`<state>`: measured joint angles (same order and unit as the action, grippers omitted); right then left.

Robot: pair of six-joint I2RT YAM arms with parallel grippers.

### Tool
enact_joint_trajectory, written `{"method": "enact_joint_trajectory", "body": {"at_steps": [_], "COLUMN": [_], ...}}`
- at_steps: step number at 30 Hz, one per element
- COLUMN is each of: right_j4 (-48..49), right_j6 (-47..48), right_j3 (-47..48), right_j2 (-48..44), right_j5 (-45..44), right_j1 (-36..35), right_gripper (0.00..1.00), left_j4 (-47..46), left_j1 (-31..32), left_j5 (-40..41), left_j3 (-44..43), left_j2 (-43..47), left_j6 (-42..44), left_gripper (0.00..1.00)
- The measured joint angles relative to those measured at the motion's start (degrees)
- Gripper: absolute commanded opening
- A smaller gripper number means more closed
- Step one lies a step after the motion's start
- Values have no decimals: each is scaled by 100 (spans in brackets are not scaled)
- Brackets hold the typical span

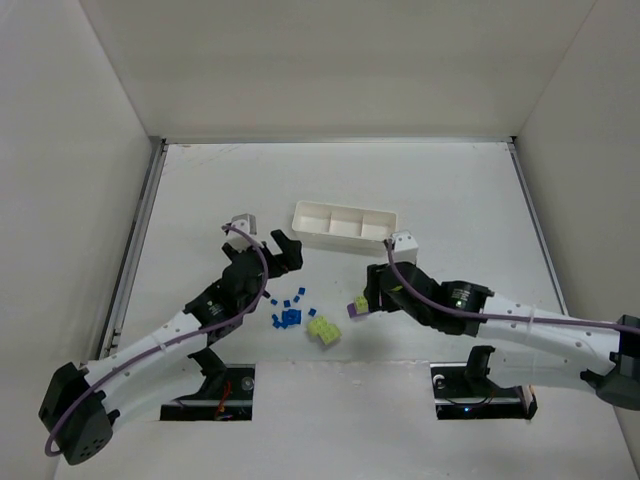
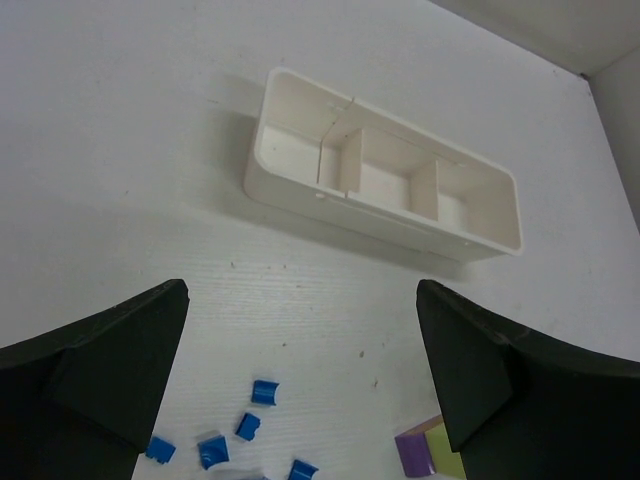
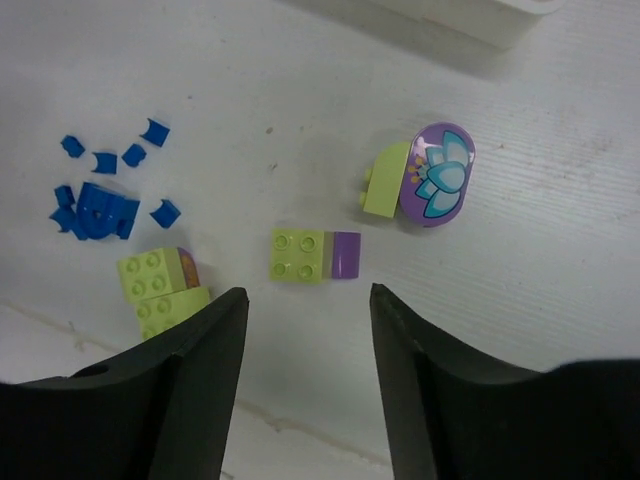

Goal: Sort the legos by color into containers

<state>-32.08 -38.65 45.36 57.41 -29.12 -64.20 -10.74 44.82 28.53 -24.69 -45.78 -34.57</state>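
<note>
my left gripper (image 2: 300,305) hangs released, jaws wide, facing the long shallow white plastic tray (image 2: 380,222) with three compartments. my right gripper (image 3: 308,300) is released too, hovering over a small yellow-green square brick (image 3: 298,255) touching a purple brick (image 3: 346,254). tiny dark blue bricks (image 3: 95,205) lie scattered to their left on the white table (image 3: 560,280).

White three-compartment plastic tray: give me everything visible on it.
The long shallow white plastic tray is rectangular with rounded corners, split by two cross walls into three side-by-side open compartments. It sits flat on the white table, beyond the scattered bricks. No bricks show inside; nothing else touches it.
</note>
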Motion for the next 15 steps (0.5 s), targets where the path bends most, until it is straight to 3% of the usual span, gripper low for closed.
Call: {"method": "enact_joint_trajectory", "body": {"at_steps": [2,3,4,8,11,15], "right_j4": [188,295,387,737,949,1088], "right_j6": [90,131,173,343,446,505], "right_j3": [-72,-111,-140,-162,-162,-162], "right_j2": [219,348,487,1115,1499,1867], "right_j5": [42,66,96,319,450,557], "right_j1": [-2,-2,-2,15,96,238], "right_gripper": [78,79,78,74,71,64], "left_j4": [-33,-74,-133,-286,-345,-455], "left_j1": [-81,-146,-229,-546,-605,-605], "left_j5": [-42,-85,-146,-310,-476,-763], "left_j3": [-282,-420,-544,-669,-575,-409], "left_j2": [-197,-302,-413,-717,-791,-793], "left_j6": [90,157,258,367,367,356], "left_gripper": [52,39,32,33,46,55]}}
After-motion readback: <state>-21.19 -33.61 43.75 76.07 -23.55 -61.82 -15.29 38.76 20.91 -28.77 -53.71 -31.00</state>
